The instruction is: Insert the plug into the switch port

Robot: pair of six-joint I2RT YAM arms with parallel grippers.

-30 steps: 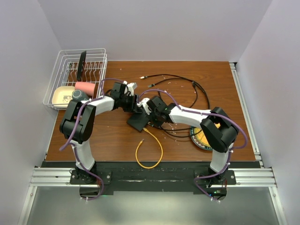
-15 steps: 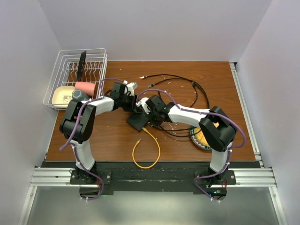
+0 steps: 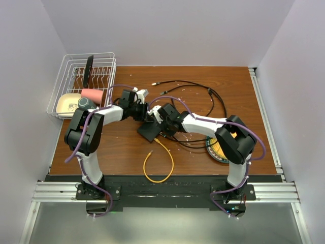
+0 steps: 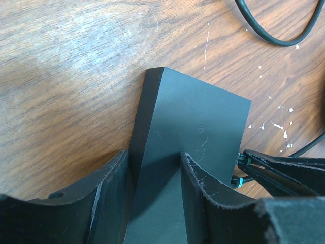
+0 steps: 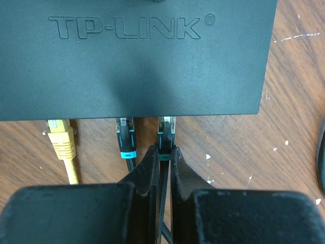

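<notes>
The switch is a flat matte-black box marked TP-LINK. In the left wrist view it lies between my fingers, one on each side. My left gripper is shut on its edge. My right gripper is shut on a black plug with a teal band. The plug's front end sits in the switch's socket edge. A second black plug and a yellow plug sit in the same edge to the left. In the top view both grippers, left and right, meet at the switch.
A yellow cable loops toward the table's near edge. Black cables sprawl behind and to the right. A round yellow-and-dark plate lies under the right arm. A white wire rack with dishes stands at the back left.
The yellow cable loop has slid a little to the left, and the right arm with the plug has edged toward the switch. The left arm holds still.
</notes>
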